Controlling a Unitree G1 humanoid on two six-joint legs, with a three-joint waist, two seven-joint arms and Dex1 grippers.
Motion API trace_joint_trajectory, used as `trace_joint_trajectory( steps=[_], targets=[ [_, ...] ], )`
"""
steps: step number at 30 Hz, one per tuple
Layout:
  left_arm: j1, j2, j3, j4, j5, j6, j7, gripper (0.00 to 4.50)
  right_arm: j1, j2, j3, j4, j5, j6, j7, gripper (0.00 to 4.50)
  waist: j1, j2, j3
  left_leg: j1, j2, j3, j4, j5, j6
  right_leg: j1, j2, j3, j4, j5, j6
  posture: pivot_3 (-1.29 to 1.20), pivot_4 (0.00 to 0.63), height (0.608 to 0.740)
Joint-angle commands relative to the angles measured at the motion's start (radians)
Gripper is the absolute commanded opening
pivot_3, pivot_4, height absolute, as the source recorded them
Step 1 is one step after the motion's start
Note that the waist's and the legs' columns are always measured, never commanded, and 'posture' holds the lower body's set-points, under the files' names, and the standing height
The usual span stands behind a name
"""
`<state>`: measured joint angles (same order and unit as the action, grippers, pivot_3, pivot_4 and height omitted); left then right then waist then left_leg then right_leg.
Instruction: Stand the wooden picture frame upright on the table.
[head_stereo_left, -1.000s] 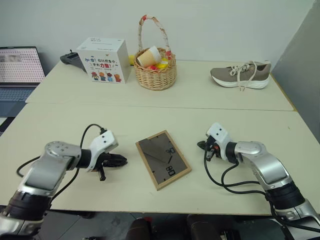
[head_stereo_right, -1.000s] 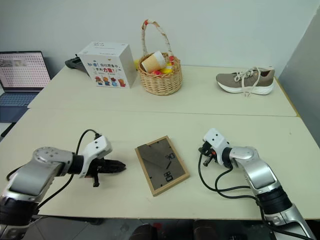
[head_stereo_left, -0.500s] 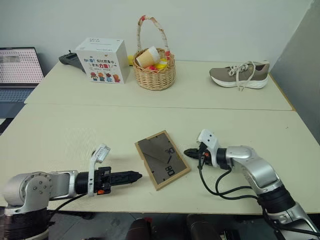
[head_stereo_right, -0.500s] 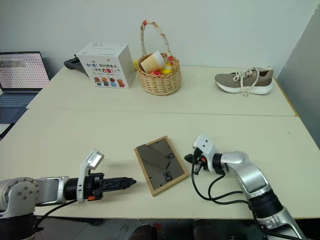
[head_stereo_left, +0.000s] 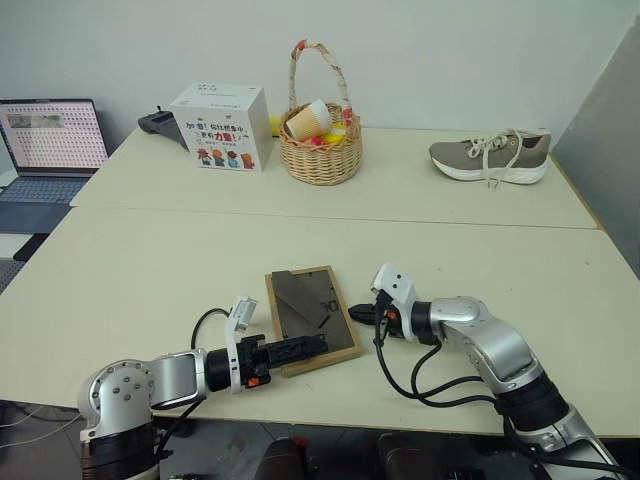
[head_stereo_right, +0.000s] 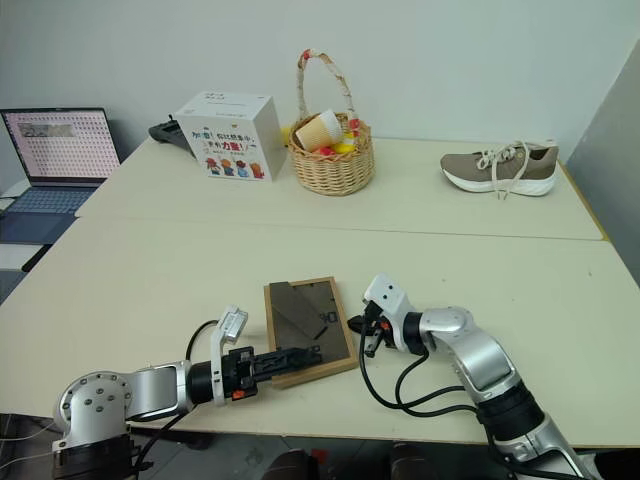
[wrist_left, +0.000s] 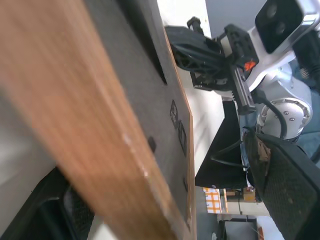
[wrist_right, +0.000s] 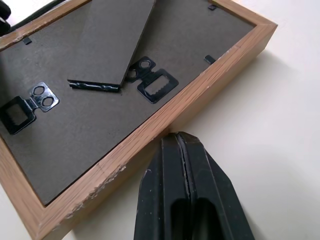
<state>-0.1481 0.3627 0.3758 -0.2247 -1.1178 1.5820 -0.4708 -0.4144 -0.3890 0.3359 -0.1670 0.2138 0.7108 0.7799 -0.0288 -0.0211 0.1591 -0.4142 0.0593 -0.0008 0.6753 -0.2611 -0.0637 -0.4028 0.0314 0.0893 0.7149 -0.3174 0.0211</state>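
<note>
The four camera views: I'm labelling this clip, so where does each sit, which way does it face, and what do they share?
Left and right eye views: on the head, looking forward and down over the table; both arms show.
Left wrist view: along the left gripper, straddling the wooden picture frame; right gripper beyond.
Right wrist view: along the shut right gripper, at the frame's edge.
Shared: the frame appears in all.

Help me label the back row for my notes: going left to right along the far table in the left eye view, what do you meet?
Laptop → white printed box → wicker basket → shoe.
</note>
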Motion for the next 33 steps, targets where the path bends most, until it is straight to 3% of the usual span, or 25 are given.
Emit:
trace_joint_trajectory(
  steps=[1, 4, 8, 22, 24, 26, 33],
  targets=[
    [0.013, 0.004, -0.057, 0.038, 0.053, 0.000, 0.033, 4.46, 0.003, -0.022, -0.026, -0.055, 0.009, 0.002, -0.005, 0.00, 0.000, 0.001, 0.000, 0.000, 0.000, 0.000, 0.000, 0.000, 0.000, 0.000, 0.000, 0.000, 0.000, 0.000, 0.000, 0.00, 0.150, 0.740],
    [-0.008, 0.025, -0.036, 0.057, 0.036, -0.010, 0.012, 4.46, 0.010, -0.043, -0.033, -0.047, 0.001, -0.006, -0.008, 0.00, 0.000, 0.001, -0.001, 0.000, 0.000, 0.000, 0.000, 0.000, 0.000, 0.000, 0.000, 0.000, 0.000, 0.000, 0.000, 0.00, 0.150, 0.740],
    [-0.043, 0.034, 0.022, 0.061, -0.017, 0.015, 0.011, 3.88, 0.007, -0.035, -0.042, -0.015, -0.002, -0.028, -0.029, 0.00, -0.004, 0.001, -0.001, 0.000, 0.000, 0.000, 0.000, 0.000, 0.000, 0.000, 0.001, 0.000, 0.000, 0.000, 0.000, 0.00, 0.150, 0.740],
    [-0.076, 0.068, 0.079, 0.036, -0.116, 0.032, 0.080, 1.40, -0.041, -0.032, -0.113, 0.039, 0.010, -0.072, -0.053, 0.00, -0.006, 0.000, 0.000, -0.001, 0.002, 0.000, -0.001, 0.000, 0.000, -0.002, 0.002, 0.000, 0.000, 0.000, 0.000, 0.00, 0.150, 0.740],
    [-0.118, 0.103, 0.064, 0.026, -0.116, 0.016, 0.063, 1.29, -0.077, -0.029, -0.177, 0.016, 0.073, -0.054, -0.030, 0.00, -0.006, 0.000, 0.001, -0.001, 0.002, 0.000, -0.001, 0.000, 0.000, -0.002, 0.002, 0.000, 0.000, 0.000, 0.000, 0.00, 0.150, 0.740],
    [-0.193, 0.171, 0.021, 0.025, -0.090, -0.023, 0.005, 1.29, -0.149, -0.029, -0.281, -0.039, 0.232, 0.049, 0.031, 0.00, -0.005, -0.002, 0.006, -0.001, 0.002, 0.000, 0.000, 0.000, 0.000, -0.002, 0.002, 0.000, 0.001, 0.000, 0.000, 0.00, 0.150, 0.740],
    [-0.344, 0.329, -0.106, 0.074, -0.056, -0.102, -0.229, 1.29, -0.320, -0.088, -0.371, -0.033, 0.471, 0.253, 0.146, 1.54, -0.004, -0.004, 0.007, -0.001, 0.002, 0.000, -0.005, 0.000, -0.001, -0.002, 0.002, -0.001, -0.004, 0.000, 0.000, 0.00, 0.150, 0.740]
  ],
)
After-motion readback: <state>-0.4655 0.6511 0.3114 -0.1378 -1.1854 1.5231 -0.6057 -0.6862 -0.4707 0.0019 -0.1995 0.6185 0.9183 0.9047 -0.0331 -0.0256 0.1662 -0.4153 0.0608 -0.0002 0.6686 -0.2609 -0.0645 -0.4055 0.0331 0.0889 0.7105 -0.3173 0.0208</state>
